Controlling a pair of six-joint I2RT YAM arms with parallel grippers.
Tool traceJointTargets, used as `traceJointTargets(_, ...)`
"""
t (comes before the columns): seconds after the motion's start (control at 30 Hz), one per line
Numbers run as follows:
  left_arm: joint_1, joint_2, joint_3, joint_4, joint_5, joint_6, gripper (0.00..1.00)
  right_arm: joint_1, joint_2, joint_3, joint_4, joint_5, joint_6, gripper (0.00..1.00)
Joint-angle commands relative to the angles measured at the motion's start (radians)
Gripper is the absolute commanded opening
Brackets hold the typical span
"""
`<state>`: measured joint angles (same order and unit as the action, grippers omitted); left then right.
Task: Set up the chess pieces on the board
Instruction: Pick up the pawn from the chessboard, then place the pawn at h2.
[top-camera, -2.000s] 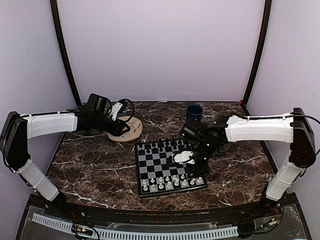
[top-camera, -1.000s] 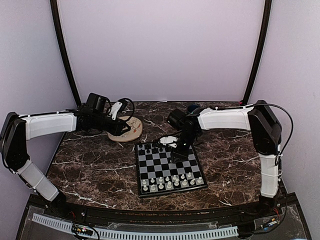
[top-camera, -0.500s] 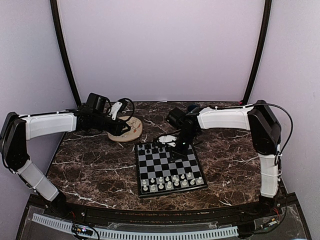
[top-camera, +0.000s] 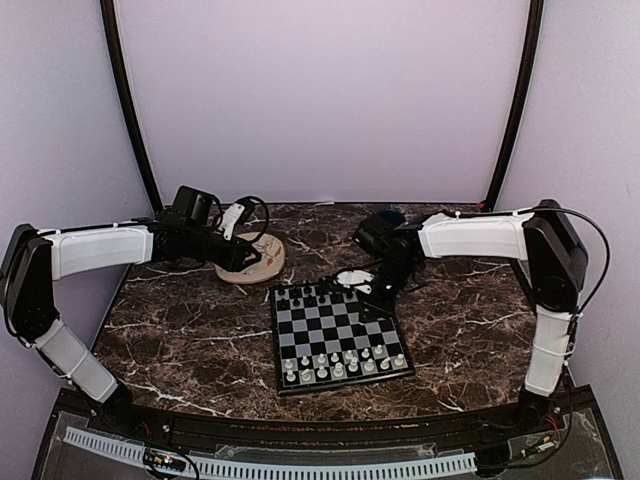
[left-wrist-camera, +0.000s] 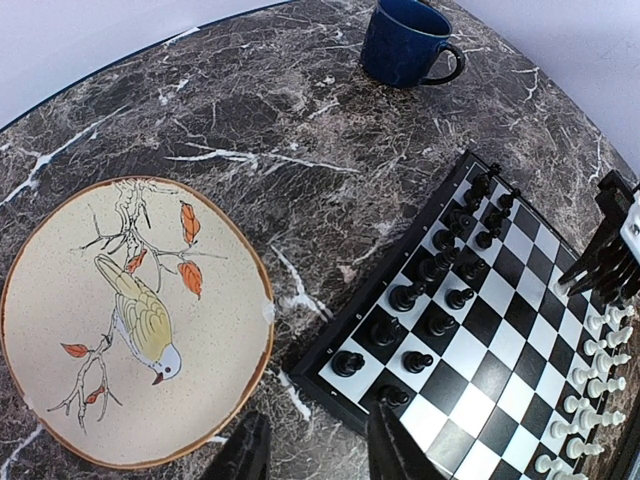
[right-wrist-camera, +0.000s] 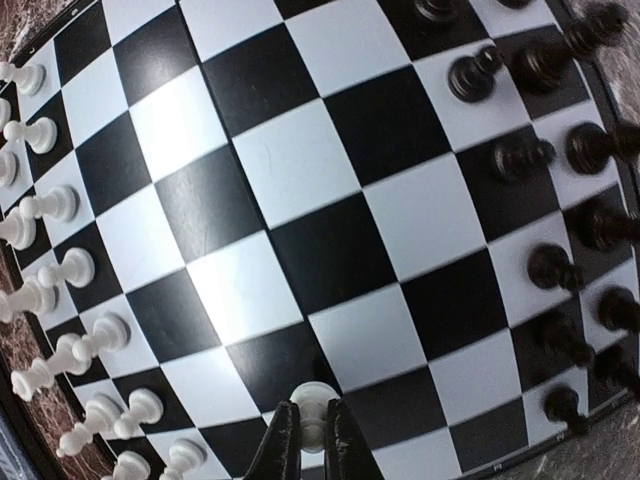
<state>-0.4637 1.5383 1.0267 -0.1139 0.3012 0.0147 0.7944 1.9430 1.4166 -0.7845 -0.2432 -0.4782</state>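
Count taken across all three views.

- board (top-camera: 335, 327): 1
- plate (left-wrist-camera: 60, 300), round, bird painted on it: 1
- cup (left-wrist-camera: 400, 45), dark blue: 1
- Arms: 2, left arm (top-camera: 100, 250) and right arm (top-camera: 470, 235)
- black pieces (left-wrist-camera: 437, 322): two rows along the board's far edge. About 16 by the left wrist view; the far end is crowded, so the count is not firm.
- white pieces (right-wrist-camera: 105, 330): two rows along the near edge. About 15 by the right wrist view; some are cut off by the frame edge, so the count is not firm.
- lone white piece (right-wrist-camera: 312, 398), pinched in the right gripper (right-wrist-camera: 312, 415): 1
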Motion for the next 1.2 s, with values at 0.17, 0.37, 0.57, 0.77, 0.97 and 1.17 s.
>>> traceJointTargets(0.17,-0.002,-0.029,0.023,-0.006,0.020,-0.005,0.36,-0.074,-0.205,-0.155,-0.003,0.033,-0.012,0.05)
traceJointTargets(0.37,-0.002,-0.029,0.023,-0.007,0.018,-0.006,0.36,-0.086,-0.281,-0.227,-0.013,0.008,-0.038,0.05)
traceJointTargets(0.57,-0.002,-0.032,0.022,-0.008,0.016,-0.005,0.36,-0.079,-0.308,-0.290,-0.030,-0.017,-0.089,0.06)
traceJointTargets(0.77,-0.002,-0.032,0.023,-0.008,0.018,-0.005,0.36,-0.031,-0.313,-0.324,-0.035,-0.015,-0.115,0.07)
traceJointTargets(0.97,-0.002,-0.033,0.022,-0.008,0.016,-0.004,0.36,0.017,-0.299,-0.351,-0.026,0.026,-0.127,0.07)
traceJointTargets(1.17,-0.001,-0.033,0.022,-0.007,0.018,-0.004,0.36,0.021,-0.285,-0.346,-0.018,0.036,-0.121,0.09)
